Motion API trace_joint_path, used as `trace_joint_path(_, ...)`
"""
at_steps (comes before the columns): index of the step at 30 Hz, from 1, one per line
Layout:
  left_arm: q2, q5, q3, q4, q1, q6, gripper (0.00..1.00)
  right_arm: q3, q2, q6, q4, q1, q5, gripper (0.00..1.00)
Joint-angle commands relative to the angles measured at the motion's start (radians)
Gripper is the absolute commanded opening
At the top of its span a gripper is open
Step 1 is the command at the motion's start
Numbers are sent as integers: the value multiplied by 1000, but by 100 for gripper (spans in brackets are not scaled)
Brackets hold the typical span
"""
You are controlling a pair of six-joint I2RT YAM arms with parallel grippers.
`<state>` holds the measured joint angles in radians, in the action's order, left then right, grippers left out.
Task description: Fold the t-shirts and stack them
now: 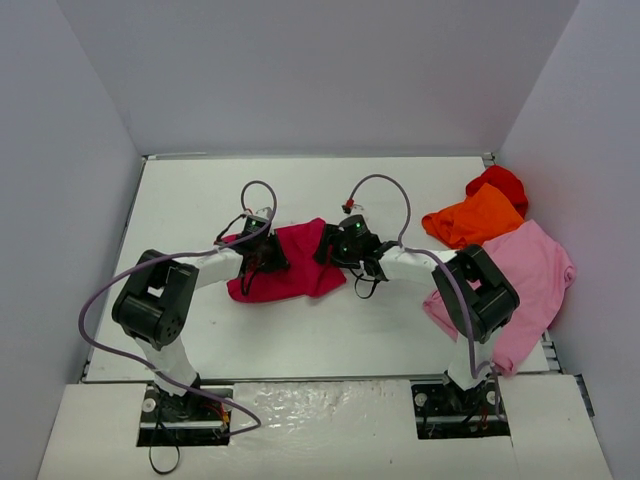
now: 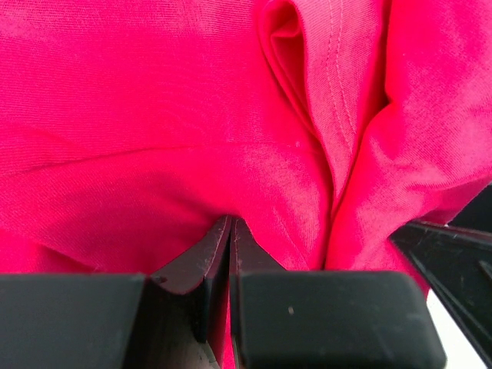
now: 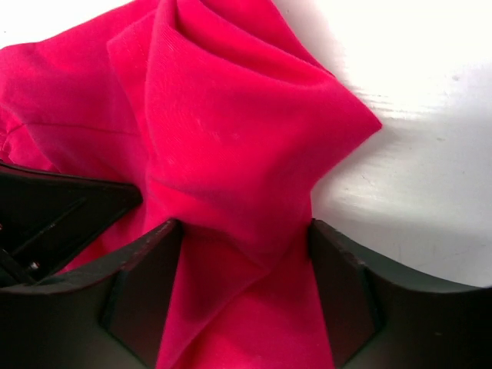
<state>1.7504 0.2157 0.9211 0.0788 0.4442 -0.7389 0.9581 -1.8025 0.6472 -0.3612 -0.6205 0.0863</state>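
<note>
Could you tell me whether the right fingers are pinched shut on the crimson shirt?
No, the right fingers stand apart, with the crimson shirt between them.

I see a plain crimson shirt [image 1: 292, 265] on the white table [image 1: 330, 190]. Toward two o'clock lie a plain orange shirt [image 1: 475, 217], a red shirt [image 1: 502, 183] and a pink shirt [image 1: 532, 275].
</note>
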Motion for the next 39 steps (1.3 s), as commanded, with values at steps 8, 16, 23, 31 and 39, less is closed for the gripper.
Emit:
trace_joint_path(8, -28, -16, 12, -69, 10, 21, 0, 173, -11, -156, 87, 16, -72, 67)
trace_joint_path(16, -33, -17, 7, -72, 10, 20, 0, 204, -38, -169, 102, 23, -50, 17)
trace_joint_path(23, -26, -15, 8, -73, 10, 23, 0, 239, -38, -161, 104, 29, -16, 0)
trace_joint_path(31, -109, -62, 14, -150, 8, 28, 0, 485, -48, -113, 128, 2, 172, 0)
trace_joint_path(39, -522, -372, 94, -644, -21, 23, 0, 547, -84, -123, 192, -15, 199, 0)
